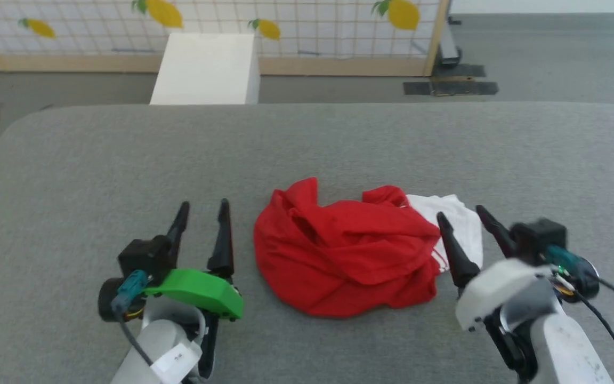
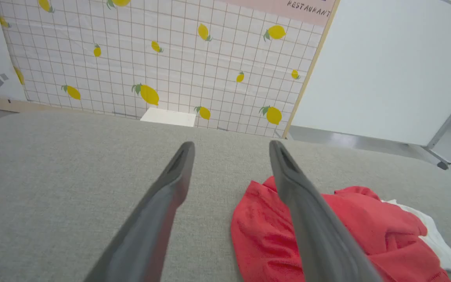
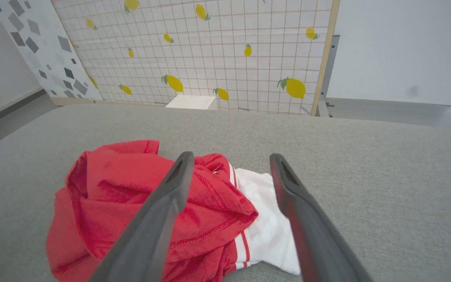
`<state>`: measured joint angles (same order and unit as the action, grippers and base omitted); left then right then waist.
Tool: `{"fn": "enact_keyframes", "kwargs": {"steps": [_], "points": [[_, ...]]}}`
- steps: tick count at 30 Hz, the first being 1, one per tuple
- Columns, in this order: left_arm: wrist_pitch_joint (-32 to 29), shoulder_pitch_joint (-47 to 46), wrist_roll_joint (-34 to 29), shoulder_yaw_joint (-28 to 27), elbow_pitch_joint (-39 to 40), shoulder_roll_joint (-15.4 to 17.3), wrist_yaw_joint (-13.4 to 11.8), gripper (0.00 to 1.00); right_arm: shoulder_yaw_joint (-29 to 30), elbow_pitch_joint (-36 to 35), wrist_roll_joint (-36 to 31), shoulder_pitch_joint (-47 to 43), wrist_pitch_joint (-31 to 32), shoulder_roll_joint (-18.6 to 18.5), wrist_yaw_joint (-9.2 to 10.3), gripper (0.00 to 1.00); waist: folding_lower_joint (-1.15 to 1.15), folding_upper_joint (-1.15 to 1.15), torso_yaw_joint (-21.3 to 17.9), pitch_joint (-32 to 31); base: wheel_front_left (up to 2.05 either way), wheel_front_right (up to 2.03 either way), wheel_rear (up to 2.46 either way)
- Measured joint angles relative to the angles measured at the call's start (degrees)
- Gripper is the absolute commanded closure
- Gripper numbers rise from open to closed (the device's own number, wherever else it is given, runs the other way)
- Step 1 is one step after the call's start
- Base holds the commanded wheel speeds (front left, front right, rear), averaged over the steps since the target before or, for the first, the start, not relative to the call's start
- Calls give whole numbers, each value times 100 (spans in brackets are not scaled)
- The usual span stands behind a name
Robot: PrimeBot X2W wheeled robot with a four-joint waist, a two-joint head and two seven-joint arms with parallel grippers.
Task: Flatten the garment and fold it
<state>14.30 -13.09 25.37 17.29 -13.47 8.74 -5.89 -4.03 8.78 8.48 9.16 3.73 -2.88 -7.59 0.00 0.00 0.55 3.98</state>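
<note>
The garment (image 1: 339,250) lies crumpled in a red heap on the grey table (image 1: 307,144), with a white sleeve and red-striped trim showing on its right side. My left gripper (image 1: 204,210) stands open just left of the heap, apart from it, nothing between its fingers. My right gripper (image 1: 462,214) is open at the heap's right side, over the white sleeve (image 1: 459,224). In the left wrist view the garment (image 2: 264,235) lies beside and beneath the right finger. In the right wrist view the garment (image 3: 112,196) sits below the open gripper (image 3: 229,156), its white sleeve (image 3: 268,231) between the fingers.
The grey padded table stretches wide around the heap, with rounded far corners. Beyond its far edge stand a white box (image 1: 205,69) and a lemon-patterned grid panel (image 1: 285,26) on the floor. A black cable (image 1: 605,325) trails from my right wrist.
</note>
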Motion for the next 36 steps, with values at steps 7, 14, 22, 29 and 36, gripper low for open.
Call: {"fn": "enact_keyframes", "kwargs": {"steps": [7, 14, 22, 29, 36], "points": [[48, 148, -620, -678, 805, -134, 0, 0, -88, 423, -461, 686, 1775, 3, 0, 0, 0, 0, 333, 320, 0, 0, 0], [49, 365, -862, -1131, 872, -394, 285, 0, -375, 748, -495, 1177, 2906, -168, 0, 0, 0, 0, 606, 602, 0, 0, 0], [49, 443, -976, -1408, 702, -521, 525, 0, -880, 724, 288, 1308, 3256, -290, 1, 100, 1, 0, 667, 641, 0, 0, 0], [49, 692, -1035, -1480, 556, -552, 605, 0, -1628, -503, 1815, 357, 3974, -482, 1, 100, 1, 0, 522, 312, 0, 0, 0], [49, 837, -1081, -1552, 511, -558, 671, 0, -1467, -1646, 2156, -1411, 5364, -1145, 1, 100, 0, 0, 264, 4, 0, 0, 0]]}}
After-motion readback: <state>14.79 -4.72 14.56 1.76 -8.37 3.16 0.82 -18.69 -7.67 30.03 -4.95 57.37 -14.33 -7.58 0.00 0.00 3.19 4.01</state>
